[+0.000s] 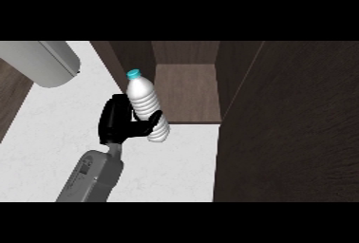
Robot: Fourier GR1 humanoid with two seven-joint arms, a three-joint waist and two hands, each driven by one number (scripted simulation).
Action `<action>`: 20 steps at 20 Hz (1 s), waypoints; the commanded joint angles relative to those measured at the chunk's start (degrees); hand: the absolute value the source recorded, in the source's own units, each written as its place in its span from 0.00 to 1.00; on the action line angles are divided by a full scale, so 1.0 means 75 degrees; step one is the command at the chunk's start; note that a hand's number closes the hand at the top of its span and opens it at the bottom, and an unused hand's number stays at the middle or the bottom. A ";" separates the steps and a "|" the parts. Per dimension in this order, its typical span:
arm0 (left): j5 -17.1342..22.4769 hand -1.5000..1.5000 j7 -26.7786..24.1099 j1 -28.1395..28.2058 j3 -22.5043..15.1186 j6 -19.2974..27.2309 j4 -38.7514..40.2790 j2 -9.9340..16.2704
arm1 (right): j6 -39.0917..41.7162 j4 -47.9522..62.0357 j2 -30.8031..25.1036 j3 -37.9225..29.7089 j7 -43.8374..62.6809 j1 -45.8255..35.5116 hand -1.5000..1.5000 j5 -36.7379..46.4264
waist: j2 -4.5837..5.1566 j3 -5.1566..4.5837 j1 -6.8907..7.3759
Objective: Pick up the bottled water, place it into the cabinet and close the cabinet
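Note:
The bottled water (145, 100) is white and ribbed with a cyan cap, leaning slightly with the cap toward the upper left. My left hand (117, 119) is shut on its lower half; the thumb crosses the front of the bottle and hides part of it. The bottle is held just in front of the left side of the open cabinet (186, 92), a dark wooden box whose brown floor shows inside. The cabinet's door (288, 133) stands swung open and fills the view's right side. My right hand does not show.
A white speckled counter (49, 142) lies under the arm and to its left. A rounded grey-white object (45, 61) sits at the upper left. The cabinet's left wall (123, 59) stands just behind the bottle.

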 commanded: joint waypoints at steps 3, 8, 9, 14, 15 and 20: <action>-0.0735 1.00 0.0532 -0.1909 -0.0449 0.0675 0.0344 -0.0307 | 0.0033 0.0474 0.0100 -0.0172 -0.0085 -0.0449 0.00 -0.0129 | 0.0027 0.0043 -0.0143; -0.1075 1.00 0.0690 -0.2534 -0.0631 0.1566 0.0782 -0.0345 | 0.0005 0.0222 0.0061 0.0120 -0.0042 -0.0314 0.00 0.0105 | 0.0058 0.0038 -0.0399; -0.1238 1.00 0.0814 -0.2455 -0.0598 0.1521 0.0653 -0.0284 | 0.0108 0.0362 -0.0061 -0.0357 -0.0059 -0.0304 0.00 -0.0306 | 0.0052 0.0046 -0.0325; -0.1682 1.00 0.0711 -0.2602 -0.0728 0.2221 0.1048 -0.0343 | 0.0187 0.0232 -0.0058 -0.0048 0.0119 -0.0437 0.00 -0.0270 | 0.0092 0.0040 -0.0472; -0.1560 1.00 0.0952 -0.2712 -0.0504 0.2171 0.1131 -0.0122 | 0.0275 0.0262 -0.0132 -0.0018 -0.0094 -0.0231 0.00 -0.0206 | 0.0089 0.0041 -0.0544; -0.1961 1.00 0.0857 -0.2572 -0.0632 0.2658 0.1437 0.0054 | 0.0283 0.0424 -0.0136 -0.0137 0.0069 -0.0522 0.00 -0.0296 | 0.0156 0.0040 -0.0651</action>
